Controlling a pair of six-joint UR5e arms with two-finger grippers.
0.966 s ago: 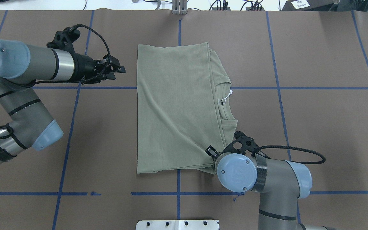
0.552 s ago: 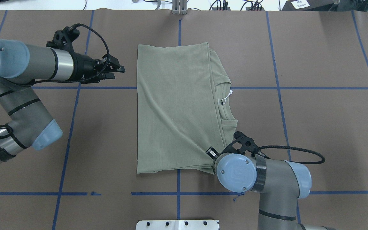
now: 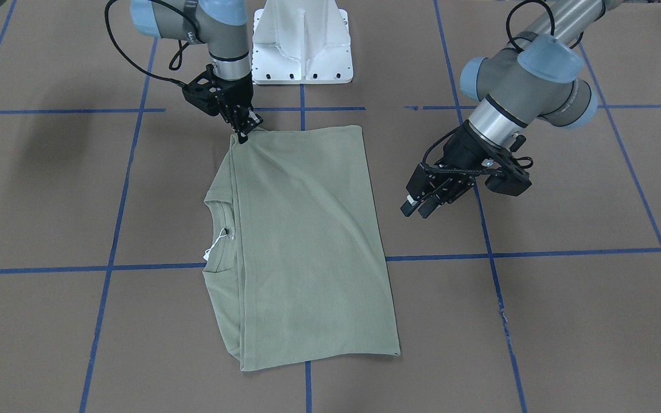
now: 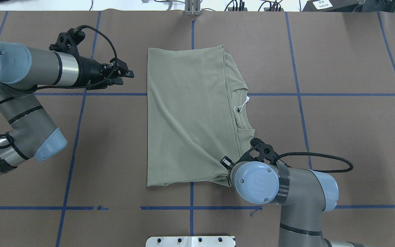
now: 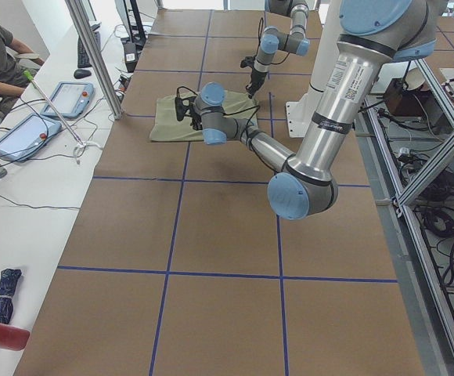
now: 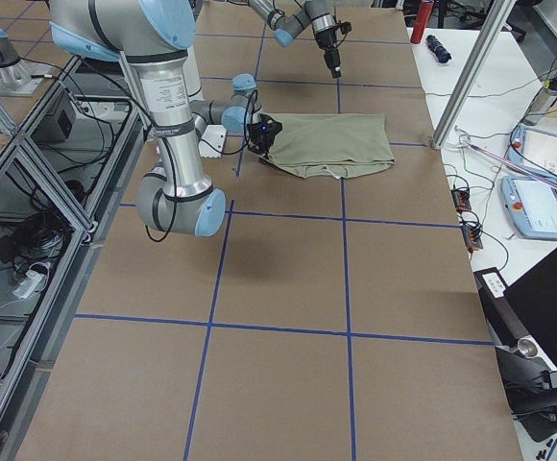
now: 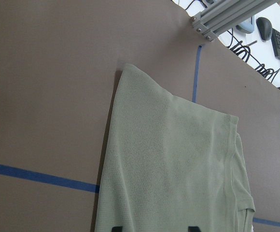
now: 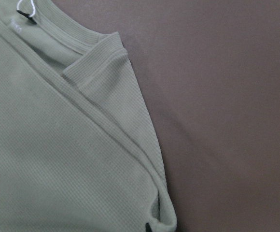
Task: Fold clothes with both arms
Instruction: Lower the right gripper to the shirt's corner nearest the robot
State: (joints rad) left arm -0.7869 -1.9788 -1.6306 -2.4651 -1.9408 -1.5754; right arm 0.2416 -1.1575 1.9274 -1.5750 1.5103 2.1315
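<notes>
One sage-green shirt [image 4: 187, 116] lies folded flat on the brown table [image 4: 338, 137], with its neckline and white tag [image 4: 246, 100] exposed along one long side. The right gripper [image 3: 242, 136] is clenched on the shirt's corner on that neckline side, at the end nearest the white pedestal base [image 3: 302, 40]. The left gripper [image 4: 127, 78] hovers just off the shirt's opposite long side, near its middle. Its fingers are spread and hold nothing, clear of the fabric.
</notes>
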